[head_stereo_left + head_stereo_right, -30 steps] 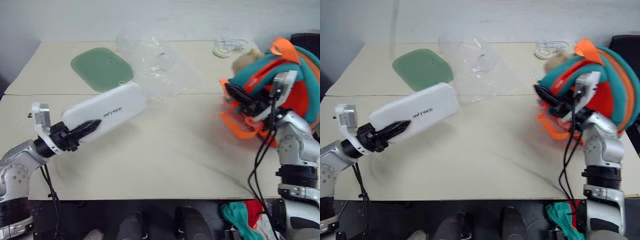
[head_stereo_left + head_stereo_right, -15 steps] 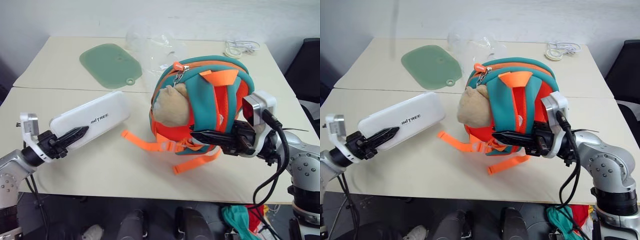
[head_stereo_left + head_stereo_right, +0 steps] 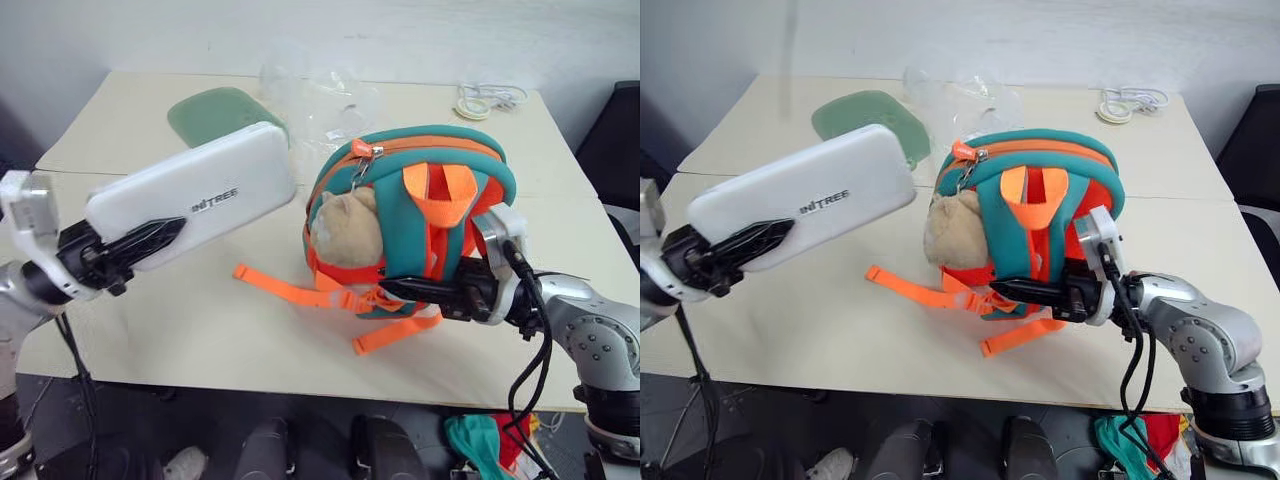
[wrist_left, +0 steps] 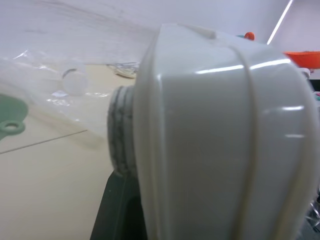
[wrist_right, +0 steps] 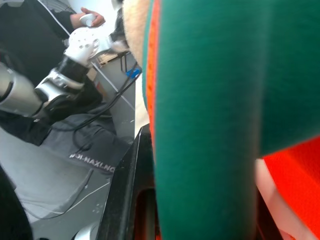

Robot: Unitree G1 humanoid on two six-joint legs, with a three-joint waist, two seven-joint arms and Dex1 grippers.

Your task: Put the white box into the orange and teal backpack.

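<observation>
Your table (image 3: 200,330) is two cream tops butted together, with a seam running across; the near half is bare to the left of the backpack and its straps, and so is the near edge in front of the backpack.

The orange and teal backpack (image 3: 470,170) stands upright near the middle of the table, right of centre, strap side facing you, zipper band arching over its top with the pull at the upper left. A tan plush bear (image 3: 345,230) hangs on its left flank. Orange webbing straps (image 3: 290,290) trail left and forward across the table. Your right gripper (image 3: 395,290) reaches in level from the right at the bag's lower edge, clamped on the backpack's fabric there; the right wrist view shows teal and orange material pressed against the fingers.

The white box (image 3: 195,195) is held clear of the table, left of the backpack and not touching it. Its long axis runs from lower left to upper right, the far end tilted up toward the bag's top. Dark lettering on its upper face reads roughly "INITREE". Your left gripper (image 3: 170,230) is closed around the box's near end.

Behind the box lies a green flat mat (image 3: 215,110), partly hidden. A clear plastic bag (image 3: 320,95) sits beyond the backpack, and a coiled white cable (image 3: 485,98) lies at the far right edge.
</observation>
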